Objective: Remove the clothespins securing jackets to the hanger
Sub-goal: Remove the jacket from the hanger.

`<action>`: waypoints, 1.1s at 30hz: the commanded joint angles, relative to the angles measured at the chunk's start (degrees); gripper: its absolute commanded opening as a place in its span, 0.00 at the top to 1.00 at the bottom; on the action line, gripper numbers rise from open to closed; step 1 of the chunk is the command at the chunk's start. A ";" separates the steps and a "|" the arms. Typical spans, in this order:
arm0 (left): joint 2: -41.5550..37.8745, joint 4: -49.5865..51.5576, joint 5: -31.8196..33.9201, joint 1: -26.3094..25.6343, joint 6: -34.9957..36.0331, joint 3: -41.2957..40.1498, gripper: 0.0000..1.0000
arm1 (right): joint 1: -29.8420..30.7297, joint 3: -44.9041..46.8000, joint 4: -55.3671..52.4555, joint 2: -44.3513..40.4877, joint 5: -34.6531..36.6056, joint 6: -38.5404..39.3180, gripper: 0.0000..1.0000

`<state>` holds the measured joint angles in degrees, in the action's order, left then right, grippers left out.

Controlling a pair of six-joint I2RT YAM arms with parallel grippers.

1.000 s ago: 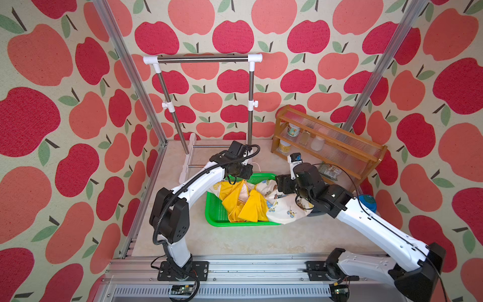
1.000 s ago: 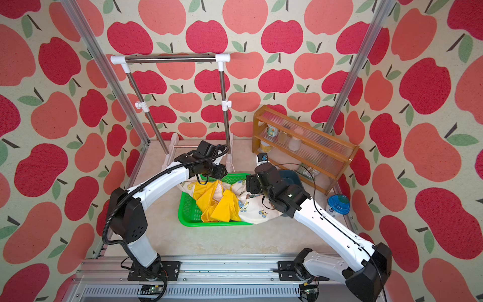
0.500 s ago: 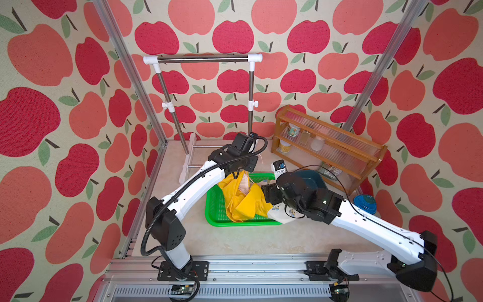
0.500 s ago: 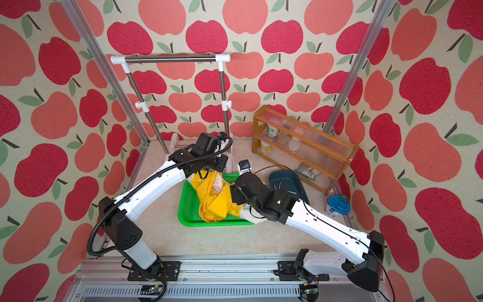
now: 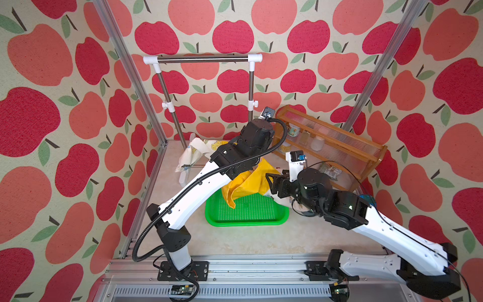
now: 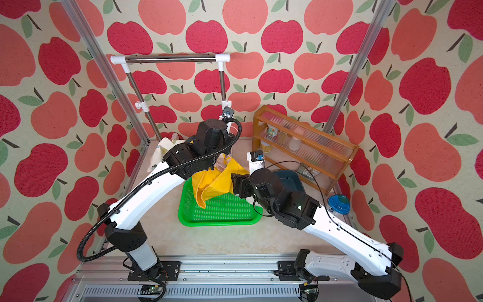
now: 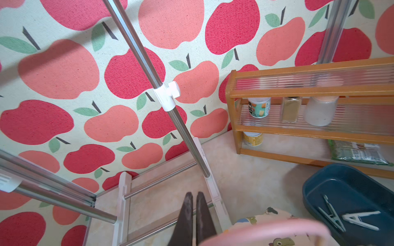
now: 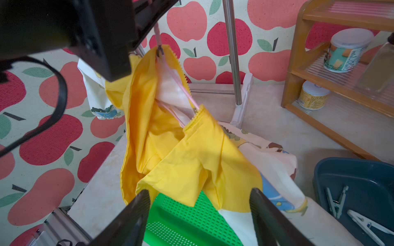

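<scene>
Hanger (image 8: pixel 180 83) is up in my left gripper (image 7: pixel 193 194), whose fingers are pressed together on the pink wire by the hook. The wrist hides the exact bite in the right wrist view. Both garments hang from it over the far part of the tray (image 5: pixel 245 223).

The yellow jacket (image 8: pixel 191 153) is outermost, with its collar open around the wire and its hem low over the green mesh. The cream jacket (image 8: pixel 273 161) sits under it and droops to the right, toward the tray's right edge. One cream sleeve (image 5: pixel 192 154) hangs out to the far left, near the rail (image 5: pixel 203 59).

My right gripper (image 8: pixel 198 209) is spread wide and holds nothing. It is low on the near right side of the yellow jacket and points at the hem. I cannot tell whether it touches the cloth.

A teal clothespin (image 7: pixel 334 217) and a white clothespin (image 7: pixel 354 217) lie just beside each other in the bin (image 7: pixel 341 185), right of the tray. The shelf (image 5: pixel 334 141) stands far right.
</scene>
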<state>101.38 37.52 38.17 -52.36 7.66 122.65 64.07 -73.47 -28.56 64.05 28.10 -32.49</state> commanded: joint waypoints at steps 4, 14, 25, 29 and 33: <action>3.99 1.06 11.59 -0.81 5.92 8.99 1.00 | 0.28 -3.34 3.41 7.99 1.20 -1.76 0.20; 0.14 4.82 8.20 -2.64 3.17 12.10 1.00 | -1.59 3.19 19.54 9.30 10.30 2.93 0.16; -5.64 4.62 -2.51 -3.36 -0.71 12.30 1.00 | -2.81 -4.52 21.39 13.71 5.34 8.58 0.16; -5.50 4.73 -3.52 -3.36 -0.69 12.31 1.00 | -3.26 -4.34 21.56 13.77 7.05 8.65 0.20; -5.93 4.52 -4.98 -3.66 -0.68 11.96 1.00 | -4.36 -3.70 21.58 13.09 7.72 8.97 0.32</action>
<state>96.42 44.12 35.05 -55.44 7.42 133.51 60.55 -76.71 -7.22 77.76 34.26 -24.73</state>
